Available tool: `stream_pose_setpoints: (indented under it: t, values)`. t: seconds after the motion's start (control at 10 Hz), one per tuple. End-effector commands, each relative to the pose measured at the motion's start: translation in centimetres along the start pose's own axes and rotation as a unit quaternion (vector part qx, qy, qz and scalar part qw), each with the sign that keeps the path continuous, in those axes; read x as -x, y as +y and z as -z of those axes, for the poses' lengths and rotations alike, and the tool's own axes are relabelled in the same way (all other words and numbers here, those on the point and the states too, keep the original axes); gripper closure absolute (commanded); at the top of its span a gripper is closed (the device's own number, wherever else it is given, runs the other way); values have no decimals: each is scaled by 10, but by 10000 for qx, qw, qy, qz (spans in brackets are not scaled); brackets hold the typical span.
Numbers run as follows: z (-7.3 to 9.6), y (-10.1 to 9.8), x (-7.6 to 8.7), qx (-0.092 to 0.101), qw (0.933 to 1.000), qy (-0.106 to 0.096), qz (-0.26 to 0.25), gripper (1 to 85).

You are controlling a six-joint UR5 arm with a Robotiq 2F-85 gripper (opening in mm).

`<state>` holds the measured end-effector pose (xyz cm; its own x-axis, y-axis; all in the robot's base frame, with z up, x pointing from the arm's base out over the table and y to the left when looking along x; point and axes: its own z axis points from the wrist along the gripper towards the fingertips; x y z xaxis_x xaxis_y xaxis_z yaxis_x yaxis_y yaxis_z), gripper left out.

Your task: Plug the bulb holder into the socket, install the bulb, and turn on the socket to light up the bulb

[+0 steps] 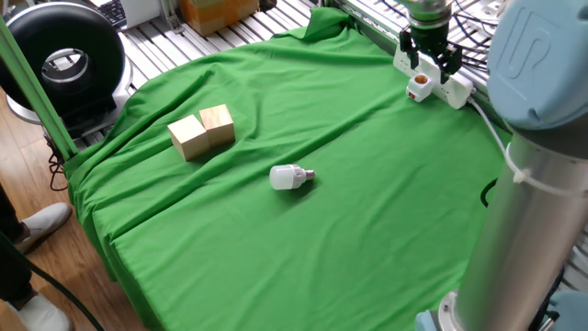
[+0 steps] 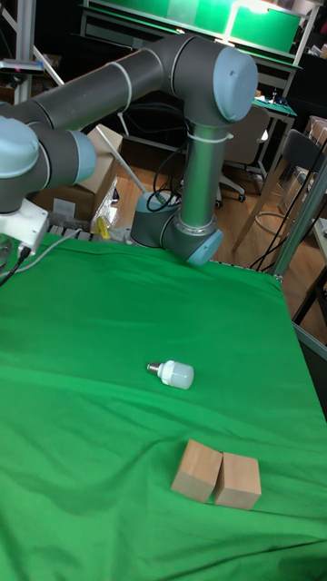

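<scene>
Holder sits on the middle of the socket at the far right of the bench, its orange mouth facing up. It looks plugged in, though how deep the prongs sit cannot be told from either view. The gripper hangs just above it, with the dark fingers apart and clamped on nothing.

Bulb lies on its side mid-bench, well apart from the socket, with its metal base pointing away from the two wooden blocks.

Risks from here, as a judgement:
- A half-seated holder could tip or pull out when the bulb is screwed in, since twisting loads the prongs.
- The socket lies loose on green cloth with its cable trailing; pressing or twisting could slide it.
- The bulb is round and smooth, so a grasp off its middle may roll it or slip.
- A tilted bulb could cross-thread in the holder's mouth.
- The red switch on the holder's front is small, so pressing it may be hard.
</scene>
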<state>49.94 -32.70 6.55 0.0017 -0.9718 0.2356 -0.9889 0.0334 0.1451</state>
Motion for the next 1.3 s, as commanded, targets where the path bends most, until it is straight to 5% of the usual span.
stream_pose_setpoints:
  t: [0.0,0.3,0.6,0.9,1.1,1.2]
  values:
    - [17,0,23,24,9994,-267,-225,113]
    - [16,-16,28,-157,9995,-260,-70,150]
    - [23,-16,45,-109,9988,-379,-290,173]
    - [32,-14,70,-66,9927,-771,-926,287]
    - [41,-13,86,-46,9869,-894,-1344,493]
    - [47,-12,100,-8,9829,-1077,-1492,510]
